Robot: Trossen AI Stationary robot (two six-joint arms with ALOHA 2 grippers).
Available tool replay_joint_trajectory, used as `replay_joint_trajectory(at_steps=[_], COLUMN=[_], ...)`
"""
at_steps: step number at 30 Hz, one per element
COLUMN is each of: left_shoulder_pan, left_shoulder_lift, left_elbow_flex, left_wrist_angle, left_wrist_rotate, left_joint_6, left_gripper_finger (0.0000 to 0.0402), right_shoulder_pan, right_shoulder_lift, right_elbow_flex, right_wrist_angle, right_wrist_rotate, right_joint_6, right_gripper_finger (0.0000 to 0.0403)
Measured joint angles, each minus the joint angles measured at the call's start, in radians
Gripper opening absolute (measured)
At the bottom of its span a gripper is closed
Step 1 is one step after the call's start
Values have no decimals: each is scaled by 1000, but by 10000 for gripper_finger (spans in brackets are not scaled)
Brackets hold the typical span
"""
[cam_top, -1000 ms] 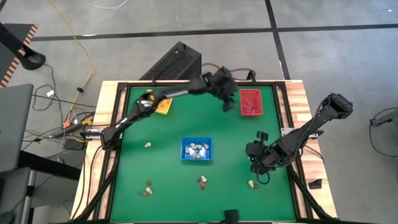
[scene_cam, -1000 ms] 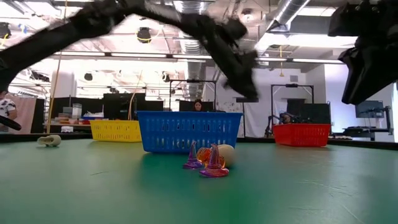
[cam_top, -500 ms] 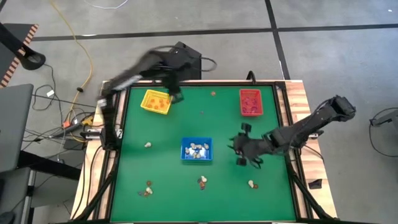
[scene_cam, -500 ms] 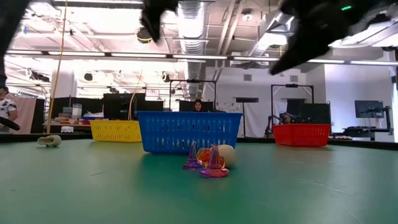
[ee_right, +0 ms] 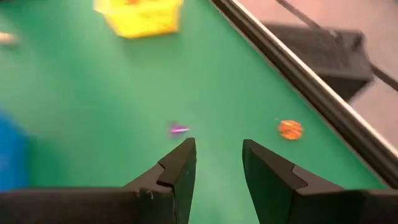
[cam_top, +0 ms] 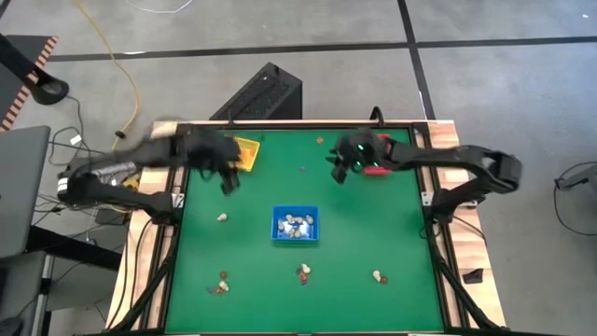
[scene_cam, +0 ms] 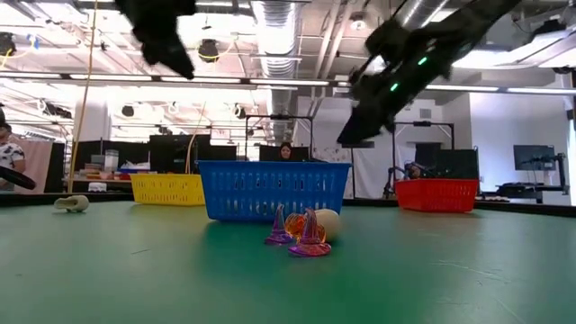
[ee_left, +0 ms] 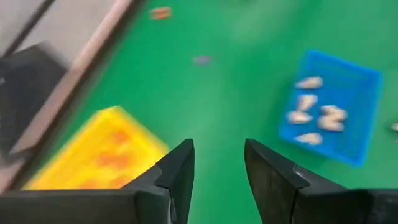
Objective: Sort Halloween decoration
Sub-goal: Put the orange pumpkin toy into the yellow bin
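The Halloween decoration lies scattered on the green table: small clusters near the front edge [cam_top: 303,273], [cam_top: 377,276], [cam_top: 222,285], one whitish piece [cam_top: 222,217], a purple piece [ee_right: 178,129] and an orange one [ee_right: 290,129] near the far edge. Several whitish pieces lie in the blue tray [cam_top: 295,224]. My left gripper [cam_top: 227,179] hovers open and empty just in front of the yellow tray [cam_top: 244,154]. My right gripper [cam_top: 343,166] hovers open and empty beside the red tray [cam_top: 378,157], which its arm partly covers.
The three trays stand on the mat: yellow far left, red far right, blue [scene_cam: 273,189] in the middle. A raised black rim [cam_top: 448,149] frames the mat. A black box [cam_top: 261,93] sits behind the far edge. In the low view, cone-shaped trinkets [scene_cam: 301,232] lie before the blue tray.
My left gripper has swung from beside the red tray toward the table's left, past the yellow tray, and now sits in front of it. My right gripper has travelled from the near right part of the table toward the far edge, ending beside the red tray. The trinkets have stayed put.
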Motion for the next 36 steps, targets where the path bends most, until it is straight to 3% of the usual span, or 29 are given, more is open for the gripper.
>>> replay_joint_trajectory(at_steps=[7, 12, 17, 23, 28, 36], left_shoulder_pan=[-137, -140, -113, -107, -107, -107], left_shoulder_lift=[-341, -497, -623, -698, -707, -705], left_elbow_flex=[-615, -879, -925, -924, -924, -924], left_wrist_angle=[743, 1133, 1143, 1108, 1087, 1084], left_wrist_rotate=[-6, -31, -89, -14, -14, -14], left_joint_6=[4, 81, 104, 99, 101, 118], left_gripper_finger=[129, 129, 129, 129, 129, 129], right_shoulder_pan=[-129, -185, -211, -208, -210, -214], right_shoulder_lift=[329, 504, 629, 735, 752, 737], right_elbow_flex=[234, 428, 578, 689, 719, 721], right_wrist_angle=[-82, -201, -303, -396, -424, -433], right_wrist_rotate=[-8, -8, 0, 8, 79, 98], right_joint_6=[-23, 24, 70, 109, 112, 104], right_gripper_finger=[162, 162, 162, 162, 162, 162])
